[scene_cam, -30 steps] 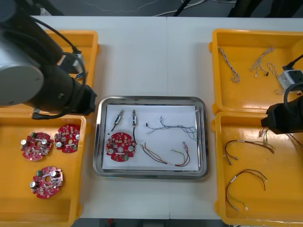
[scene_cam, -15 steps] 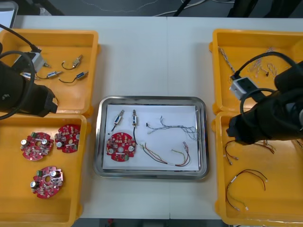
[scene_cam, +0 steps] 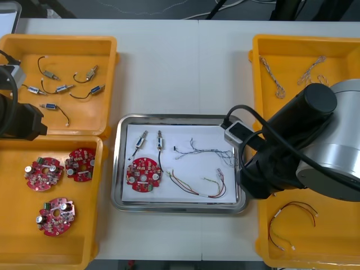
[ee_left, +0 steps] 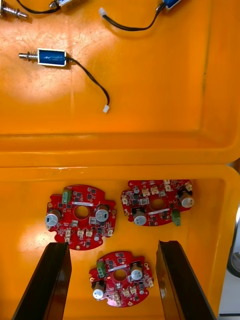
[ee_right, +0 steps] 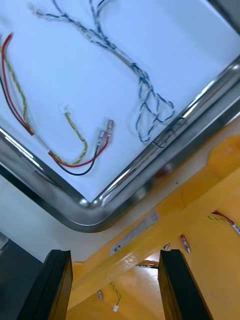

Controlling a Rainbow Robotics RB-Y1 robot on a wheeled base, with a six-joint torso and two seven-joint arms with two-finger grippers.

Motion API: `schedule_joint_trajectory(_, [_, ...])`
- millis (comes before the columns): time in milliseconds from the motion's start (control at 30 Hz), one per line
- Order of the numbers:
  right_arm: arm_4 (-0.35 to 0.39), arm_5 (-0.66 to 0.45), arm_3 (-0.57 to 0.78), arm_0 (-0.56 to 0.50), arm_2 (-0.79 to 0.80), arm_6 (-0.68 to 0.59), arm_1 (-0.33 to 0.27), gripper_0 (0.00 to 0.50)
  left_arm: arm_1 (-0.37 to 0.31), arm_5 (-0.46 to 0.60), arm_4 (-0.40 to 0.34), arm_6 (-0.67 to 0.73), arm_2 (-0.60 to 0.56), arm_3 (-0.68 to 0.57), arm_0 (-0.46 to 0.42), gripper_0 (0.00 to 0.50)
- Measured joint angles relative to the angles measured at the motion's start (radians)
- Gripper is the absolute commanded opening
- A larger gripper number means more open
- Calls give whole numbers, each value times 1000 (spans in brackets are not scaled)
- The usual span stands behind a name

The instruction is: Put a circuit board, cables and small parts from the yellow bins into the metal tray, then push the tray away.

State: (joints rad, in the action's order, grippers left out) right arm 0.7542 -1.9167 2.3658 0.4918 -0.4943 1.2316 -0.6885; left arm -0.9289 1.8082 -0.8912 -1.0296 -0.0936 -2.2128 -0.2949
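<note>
The table (scene_cam: 180,62) bears four yellow bins (scene_cam: 58,39), a metal tray (scene_cam: 180,117) between.

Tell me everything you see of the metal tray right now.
The metal tray is a shiny rounded-corner rectangle, white inside, flat on the table between the yellow bins. It holds one red circuit board, two small metal parts, a blue and white cable and a red and yellow cable. The open right gripper hangs beside its right near corner, apart from its rim.

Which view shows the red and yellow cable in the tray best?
Right wrist view: the red and yellow cable lies close, connectors plain. The front view shows it whole but small; the left wrist view faces yellow bins.
</note>
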Motion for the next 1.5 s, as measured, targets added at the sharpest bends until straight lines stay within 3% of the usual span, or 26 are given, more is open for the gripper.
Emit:
schedule_joint_trajectory(433, [-54, 4, -93, 102, -178, 4, 71, 500, -12, 9, -20, 0, -39, -1, 39, 500])
schedule_joint_trajectory(567, [-83, 67, -140, 116, -228, 25, 106, 500, -12, 10, -32, 0, -44, -1, 40, 500])
schedule_joint_trajectory(833, [-193, 158, -239, 159, -377, 29, 169, 500, -12, 10, -79, -1, -49, -2, 41, 500])
schedule_joint_trajectory(1000, [-239, 176, -321, 196, -459, 102, 225, 500, -12, 11, -84, -1, -53, -2, 41, 500])
schedule_joint_trajectory(1200, [-238, 176, -402, 247, -508, 109, 282, 500, -13, 10, -84, -2, -54, -2, 41, 500])
schedule_joint_trajectory(1367, [-212, 176, -411, 272, -515, 126, 295, 500, -13, 10, -84, -17, -54, -2, 41, 500])
schedule_joint_trajectory(1500, [-193, 176, -411, 282, -515, 247, 295, 500, -13, 10, -84, -49, -54, -2, 41, 500])
